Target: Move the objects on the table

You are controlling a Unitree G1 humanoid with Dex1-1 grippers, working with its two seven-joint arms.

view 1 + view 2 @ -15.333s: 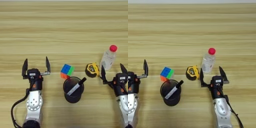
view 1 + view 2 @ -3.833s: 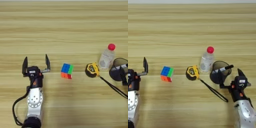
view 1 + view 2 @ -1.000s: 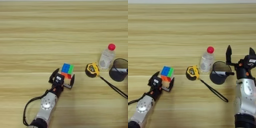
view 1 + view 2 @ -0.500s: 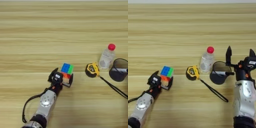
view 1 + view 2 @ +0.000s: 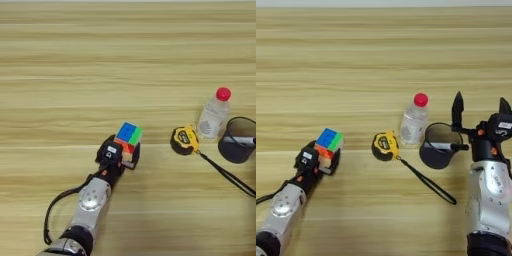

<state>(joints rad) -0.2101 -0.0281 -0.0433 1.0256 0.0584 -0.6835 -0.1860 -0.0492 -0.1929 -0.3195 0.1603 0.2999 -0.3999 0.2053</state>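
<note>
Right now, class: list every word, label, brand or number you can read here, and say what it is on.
None can be read.
Left gripper, closed on the cube: small white label, too blurred.
Tape measure: face marking too small.
Bottle, cup, right gripper: no text shows.

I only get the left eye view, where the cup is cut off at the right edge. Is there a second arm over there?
Observer: Yes. While the left gripper grips the cube, the right gripper stands just right of the cup, fingers open, pointing away from the robot.
Visitor: What is in the cup?
Observer: A marker lies across its mouth, one end poking over the rim towards the right gripper.
Visitor: The tape measure's strap leaves my picture too.
Observer: From the tape measure, the strap ends loose on the table, nearer the robot than the cup.
</note>
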